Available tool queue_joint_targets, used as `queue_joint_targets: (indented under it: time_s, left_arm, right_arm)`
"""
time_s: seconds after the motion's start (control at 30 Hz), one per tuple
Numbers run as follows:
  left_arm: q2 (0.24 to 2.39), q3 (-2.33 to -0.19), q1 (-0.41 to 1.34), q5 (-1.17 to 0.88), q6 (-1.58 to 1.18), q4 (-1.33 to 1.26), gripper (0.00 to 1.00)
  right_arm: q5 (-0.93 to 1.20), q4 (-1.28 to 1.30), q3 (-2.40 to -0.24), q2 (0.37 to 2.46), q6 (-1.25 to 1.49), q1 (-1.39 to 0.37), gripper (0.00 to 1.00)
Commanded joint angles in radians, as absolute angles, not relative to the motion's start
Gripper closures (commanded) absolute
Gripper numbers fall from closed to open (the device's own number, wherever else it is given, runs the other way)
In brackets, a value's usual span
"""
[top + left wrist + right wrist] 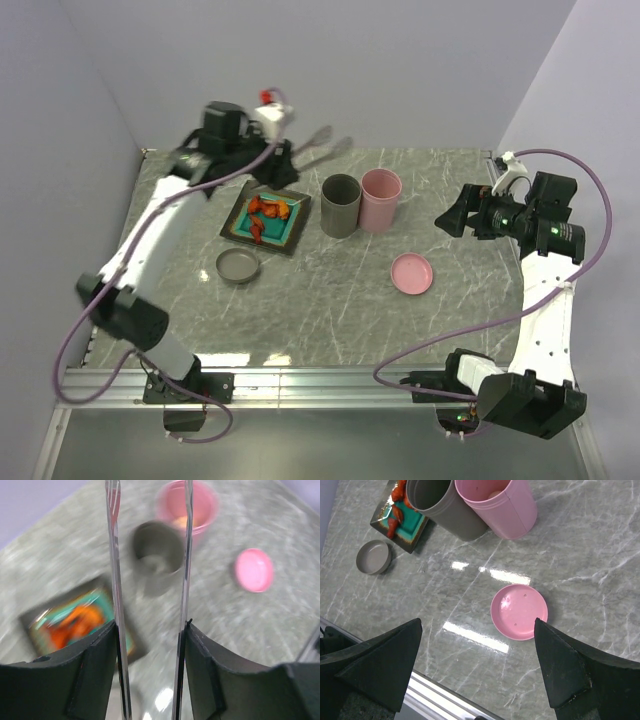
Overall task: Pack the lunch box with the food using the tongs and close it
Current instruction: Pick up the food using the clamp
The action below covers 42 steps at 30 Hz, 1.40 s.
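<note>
The left hand (151, 627) is clenched on the long slim silver metal tongs (114, 555), one thin arm against each finger, their tips spread. It hangs over the far left part of the grey marbled counter (330, 310). Below lies the square dark plate with teal centre (240, 230), carrying orange-red meat-like chunks (268, 208). Just right of the plate, near the far edge, a grey cylindrical container (340, 205) and a pink cylindrical container (381, 198) stand side by side. A pale cream ball (494, 495) shows inside the pink one. The right hand (477, 625) is released, jaws wide, above the round pink lid (411, 273) toward the right edge. A round grey lid (238, 266) lies nearer the left edge.
</note>
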State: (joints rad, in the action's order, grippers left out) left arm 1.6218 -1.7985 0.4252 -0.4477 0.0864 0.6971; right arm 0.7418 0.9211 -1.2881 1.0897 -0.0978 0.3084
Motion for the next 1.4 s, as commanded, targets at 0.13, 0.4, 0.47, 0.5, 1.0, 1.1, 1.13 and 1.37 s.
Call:
queue_joint_targets:
  time_s: [0.13,0.4,0.47,0.5,1.0,1.1,1.13,1.37]
  left_arm:
    - [1.384,-1.622,0.186,-0.443,0.129,0.782,0.44]
    - [1.342,-1.410,0.077,-0.333,0.107,0.759,0.51]
    - [1.342,-1.358,0.074,-0.290,0.091,0.733,0.50]
    - [1.348,-1.342,0.074,-0.275,0.087,0.727,0.50]
    - [1.528,-1.247,0.075,-0.170,0.080,0.598,0.51]
    - [1.551,-1.243,0.075,-0.176,0.074,0.577,0.51]
    - [1.554,-1.243,0.075,-0.179,0.071,0.574,0.51]
    - [1.583,-1.256,0.087,-0.190,0.060,0.561,0.51]
  right_arm:
    - [0.749,0.910,-1.282,1.115,-0.115,0.318,0.00]
    - [0.747,0.916,-1.293,1.120,-0.117,0.318,0.00]
    - [0.750,0.914,-1.290,1.120,-0.115,0.318,0.00]
    - [0.749,0.913,-1.289,1.117,-0.112,0.316,0.00]
    - [0.742,0.911,-1.289,1.103,-0.098,0.318,0.00]
    - [0.742,0.911,-1.284,1.103,-0.100,0.318,0.00]
    - [0.742,0.910,-1.282,1.103,-0.098,0.318,0.00]
    - [0.746,0.911,-1.287,1.114,-0.097,0.318,0.00]
